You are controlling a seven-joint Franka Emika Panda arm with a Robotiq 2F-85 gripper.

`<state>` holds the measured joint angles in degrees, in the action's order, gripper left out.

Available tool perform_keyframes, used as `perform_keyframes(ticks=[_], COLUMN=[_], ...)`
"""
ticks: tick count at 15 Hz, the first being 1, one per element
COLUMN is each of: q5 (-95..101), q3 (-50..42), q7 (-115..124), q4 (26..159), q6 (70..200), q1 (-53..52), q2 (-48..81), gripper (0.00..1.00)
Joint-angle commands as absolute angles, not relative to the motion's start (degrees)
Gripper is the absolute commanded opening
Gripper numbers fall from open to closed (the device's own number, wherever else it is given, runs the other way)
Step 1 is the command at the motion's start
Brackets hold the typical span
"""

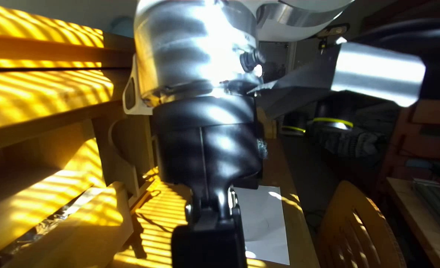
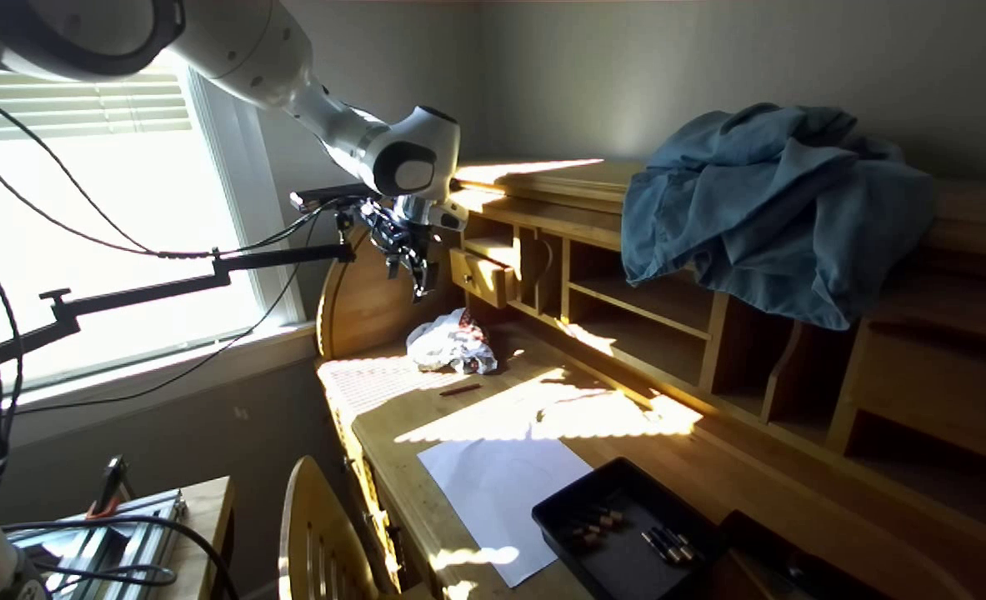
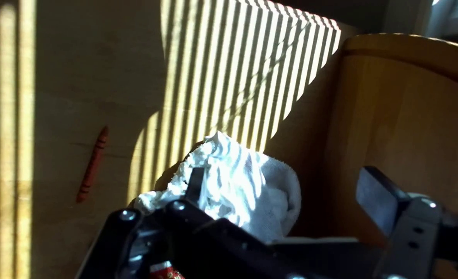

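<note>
My gripper [image 3: 287,192] is open in the wrist view, its two fingers wide apart with nothing held between them. In an exterior view the gripper [image 2: 416,279] hangs above the desk, beside a small open drawer [image 2: 477,278]. A crumpled white cloth [image 3: 248,186] lies below it on the desk, partly hidden behind the finger at left. The cloth [image 2: 436,343] has a red patterned part on its right side. A red crayon [image 3: 92,166] lies on the desk, apart from the cloth; it also shows in an exterior view [image 2: 460,389].
The drawer [image 1: 104,223] holds shiny, crinkled material. White paper [image 2: 501,492] lies on the desk by a black tray [image 2: 572,562] with several small sticks. A blue cloth [image 2: 776,208] drapes over the hutch. A curved wooden side wall [image 3: 403,116] bounds the desk. A chair [image 2: 317,533] stands in front.
</note>
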<state>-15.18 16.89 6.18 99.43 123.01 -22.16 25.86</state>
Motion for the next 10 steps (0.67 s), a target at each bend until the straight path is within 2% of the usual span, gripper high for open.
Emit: perform_keyframes(ticks=[1,7,10], q5=[-9.68,-0.76,-2.19], q3=[14.81,12.53,13.61], q7=[12.96,17.30,15.47], q4=[101.28,100.30,100.16], q6=[124.05,123.13,123.09], q1=[-24.26,-26.17,-25.03], q2=[24.90,27.07,27.21], gripper=[1.00,1.00,1.00])
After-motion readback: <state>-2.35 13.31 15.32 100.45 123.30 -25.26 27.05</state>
